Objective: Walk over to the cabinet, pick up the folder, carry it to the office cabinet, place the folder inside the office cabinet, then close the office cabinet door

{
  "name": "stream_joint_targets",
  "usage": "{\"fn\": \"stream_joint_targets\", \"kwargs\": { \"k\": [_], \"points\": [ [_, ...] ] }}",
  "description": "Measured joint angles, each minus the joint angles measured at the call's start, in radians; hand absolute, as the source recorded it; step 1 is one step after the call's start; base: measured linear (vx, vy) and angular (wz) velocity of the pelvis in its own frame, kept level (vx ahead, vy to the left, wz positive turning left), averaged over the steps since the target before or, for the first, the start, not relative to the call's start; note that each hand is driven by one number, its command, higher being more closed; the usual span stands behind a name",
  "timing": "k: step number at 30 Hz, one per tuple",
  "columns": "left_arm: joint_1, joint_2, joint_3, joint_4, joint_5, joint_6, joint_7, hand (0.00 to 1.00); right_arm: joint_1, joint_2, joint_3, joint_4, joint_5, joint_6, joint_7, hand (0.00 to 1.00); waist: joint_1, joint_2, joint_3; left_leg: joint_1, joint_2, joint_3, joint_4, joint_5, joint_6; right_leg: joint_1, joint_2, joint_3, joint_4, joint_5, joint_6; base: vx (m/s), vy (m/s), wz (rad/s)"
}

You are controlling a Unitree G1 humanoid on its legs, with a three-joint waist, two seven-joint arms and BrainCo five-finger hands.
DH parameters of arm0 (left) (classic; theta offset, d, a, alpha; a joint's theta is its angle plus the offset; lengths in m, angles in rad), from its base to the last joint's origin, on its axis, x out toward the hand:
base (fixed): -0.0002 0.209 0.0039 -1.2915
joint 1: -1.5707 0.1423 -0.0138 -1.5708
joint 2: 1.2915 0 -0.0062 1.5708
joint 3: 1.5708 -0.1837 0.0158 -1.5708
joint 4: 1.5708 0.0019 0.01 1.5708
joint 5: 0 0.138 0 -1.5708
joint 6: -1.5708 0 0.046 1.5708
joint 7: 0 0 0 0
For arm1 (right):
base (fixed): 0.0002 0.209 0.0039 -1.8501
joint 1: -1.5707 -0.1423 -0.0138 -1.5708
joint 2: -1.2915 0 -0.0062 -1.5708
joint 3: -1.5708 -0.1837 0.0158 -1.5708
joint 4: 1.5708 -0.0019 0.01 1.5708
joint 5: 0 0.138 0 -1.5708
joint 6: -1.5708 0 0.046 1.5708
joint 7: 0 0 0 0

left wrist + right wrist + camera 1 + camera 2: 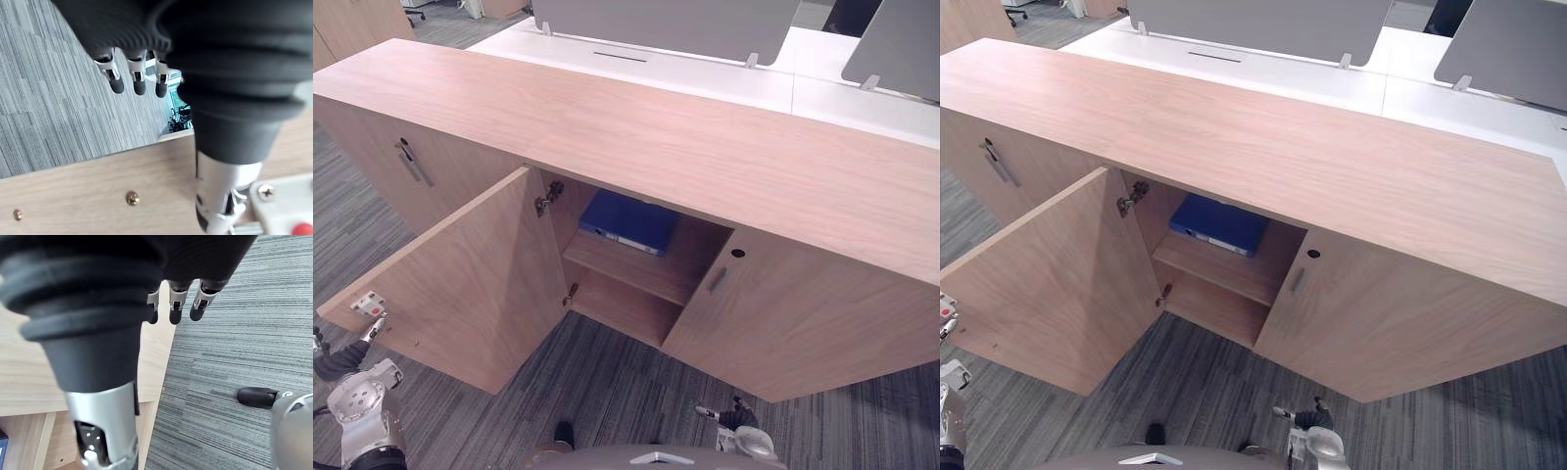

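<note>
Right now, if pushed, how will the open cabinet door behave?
The door looks like a thick wooden panel, so it probably will not flex. It hangs on hinges, so it should swing shut, most easily from its free edge.

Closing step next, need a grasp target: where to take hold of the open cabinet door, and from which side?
Take the door by its free edge, far from the hinges and nearest the left hand. Come from the robot's left, fingers round onto the outer face: it stands swung wide, inner face toward the robot.
</note>
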Motion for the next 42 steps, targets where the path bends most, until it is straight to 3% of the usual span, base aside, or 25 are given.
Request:
{"fn": "stream_joint_targets", "kwargs": {
  "k": [14, 25, 34, 42],
  "points": [
    [0.031, -0.005, -0.112, -0.089, 0.037, -0.006, -0.029, 0.0, -0.002, 0.0, -0.004, 0.001, 0.0, 0.003, 0.028, 0.0, 0.02, -0.012, -0.002, -0.01, -0.005, 0.005, 0.0, -0.004, 0.0, -0.008, 0.001, 0.013, -0.009, 0.011, 0.009, 0.01, -0.001, -0.01],
    [0.209, -0.126, -0.266, -0.224, 0.014, -0.021, -0.069, 0.0, 0.014, 0.006, -0.004, 0.004, -0.003, 0.019, 0.029, 0.0, 0.041, -0.013, -0.001, -0.005, -0.015, 0.003, 0.0, 0.005, 0.013, -0.008, -0.012, 0.022, -0.006, 0.016, 0.01, -0.05, 0.013, 0.01],
    [0.339, -0.175, -0.51, -0.286, -0.021, -0.019, -0.222, 0.0, 0.027, 0.016, -0.003, 0.008, -0.005, 0.021, 0.029, 0.0, 0.039, -0.011, -0.001, -0.005, -0.034, 0.018, 0.0, 0.012, 0.022, -0.014, -0.032, 0.061, -0.008, 0.021, 0.038, -0.06, 0.041, -0.01],
    [0.359, -0.219, -0.757, -0.291, 0.037, -0.006, -0.34, 0.0, 0.025, 0.05, -0.001, 0.008, -0.004, 0.021, 0.029, 0.0, 0.002, -0.003, -0.01, 0.01, -0.045, 0.059, 0.0, 0.004, 0.033, -0.022, -0.033, 0.151, -0.014, 0.024, 0.042, -0.03, 0.042, -0.16]
  ]
}}
